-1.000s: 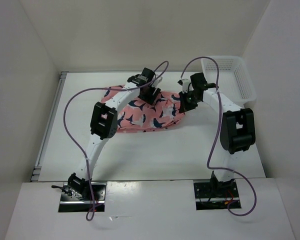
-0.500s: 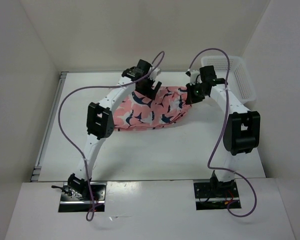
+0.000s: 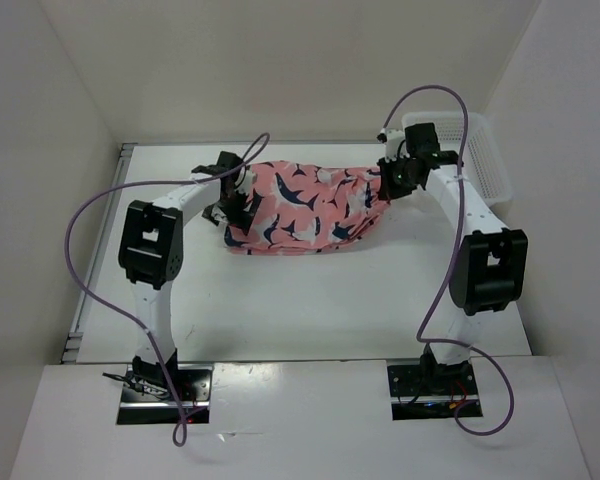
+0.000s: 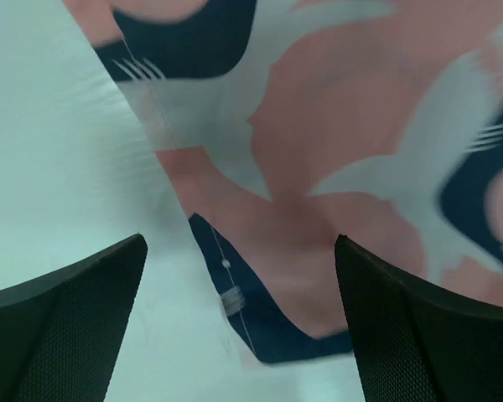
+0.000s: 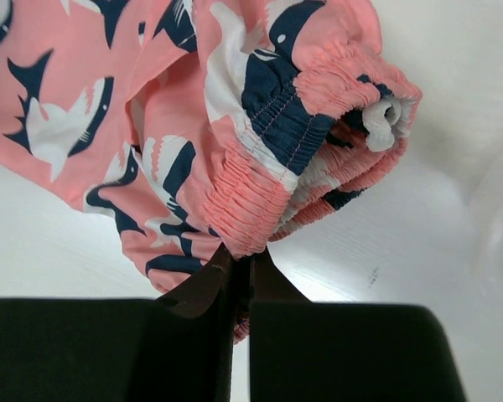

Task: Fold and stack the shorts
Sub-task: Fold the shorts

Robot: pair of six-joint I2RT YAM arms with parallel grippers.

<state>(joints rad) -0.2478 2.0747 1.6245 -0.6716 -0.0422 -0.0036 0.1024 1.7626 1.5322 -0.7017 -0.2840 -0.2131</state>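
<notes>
The shorts point(image 3: 305, 205), coral-pink with navy and white sharks, lie stretched left to right at the back of the table. My left gripper point(image 3: 232, 207) is at their left end and stands open. In the left wrist view its wide-apart fingers point(image 4: 67, 322) straddle a hemmed corner of the shorts point(image 4: 318, 167) without touching it. My right gripper point(image 3: 392, 182) is at the right end, shut on the gathered elastic waistband. The right wrist view shows the fingertips point(image 5: 222, 272) pinching that band of the shorts point(image 5: 260, 109), with a white drawstring end beside it.
A white mesh basket point(image 3: 485, 150) stands at the back right, just beyond the right arm. White walls close the table on the left, the back and the right. A metal rail point(image 3: 100, 240) runs along the table's left edge.
My left gripper opened wider and swung left to the shorts' left end. The right gripper drew the waistband right and back, so the shorts now lie stretched out.
</notes>
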